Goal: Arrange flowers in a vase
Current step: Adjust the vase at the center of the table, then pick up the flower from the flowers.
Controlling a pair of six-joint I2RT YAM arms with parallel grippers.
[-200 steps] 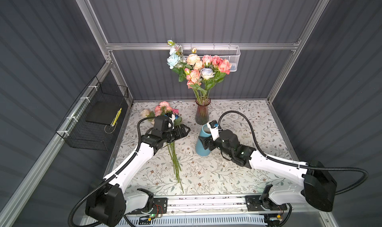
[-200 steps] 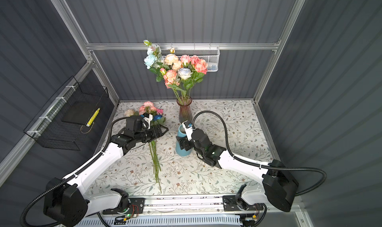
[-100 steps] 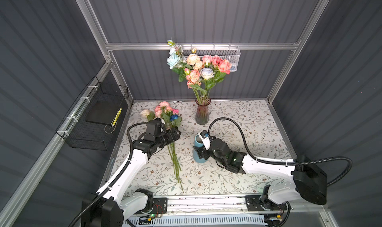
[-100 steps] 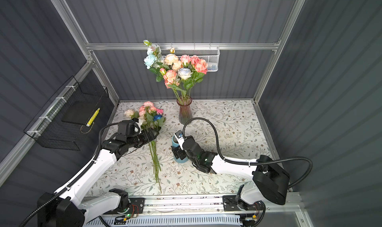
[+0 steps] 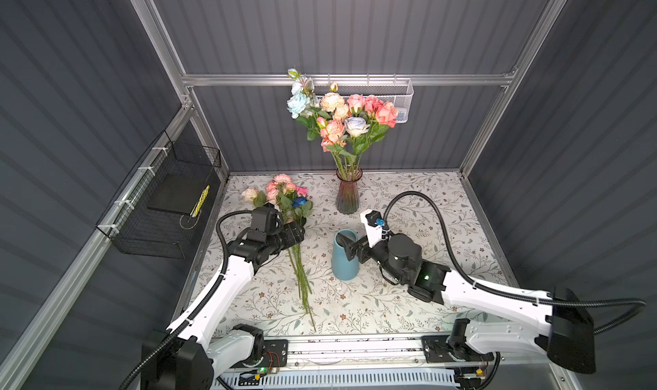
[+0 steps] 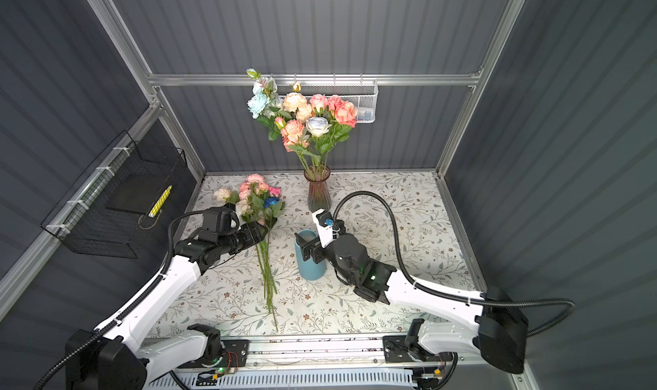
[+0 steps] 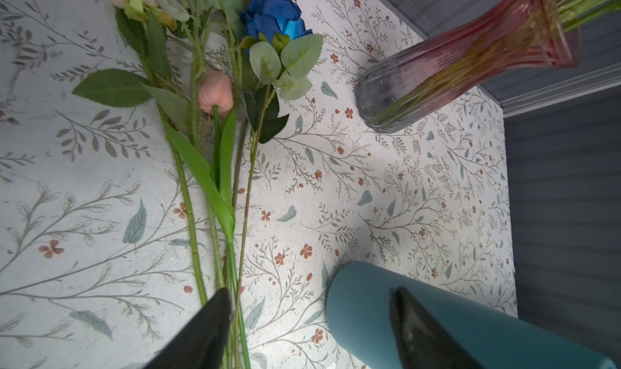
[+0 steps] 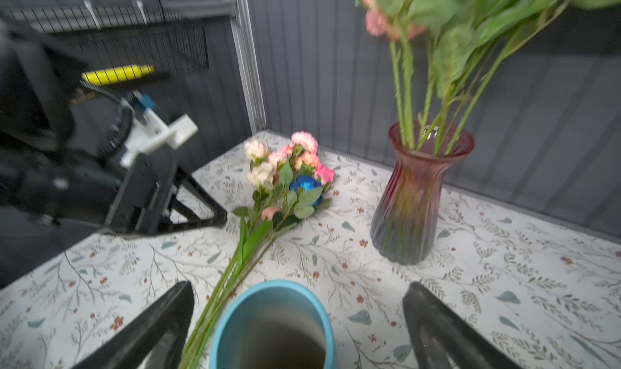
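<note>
A bunch of flowers (image 5: 284,196) lies at the table's left, its long green stems (image 5: 302,281) pointing to the front; a dark blue rose (image 7: 272,14) is among them. My left gripper (image 5: 298,233) is well above the stems (image 7: 191,199), jaws open, stems just inside one finger (image 7: 215,320). A blue vase (image 5: 345,263) stands upright mid-table. My right gripper (image 8: 299,286) is open, a finger (image 8: 168,313) on each side of the vase's mouth (image 8: 272,317), touching nothing. Behind, a pink glass vase (image 5: 348,196) holds more flowers (image 5: 341,118).
A black wire basket (image 5: 160,207) hangs on the left wall and a white mesh basket (image 5: 391,93) on the back rail. Grey walls close in on three sides. The arms' base rail (image 5: 355,345) runs along the front edge.
The blue vase stands slightly nearer the front than a second ago. My right arm reached low to it, then drew back. My left gripper shifted a little left over the stems.
</note>
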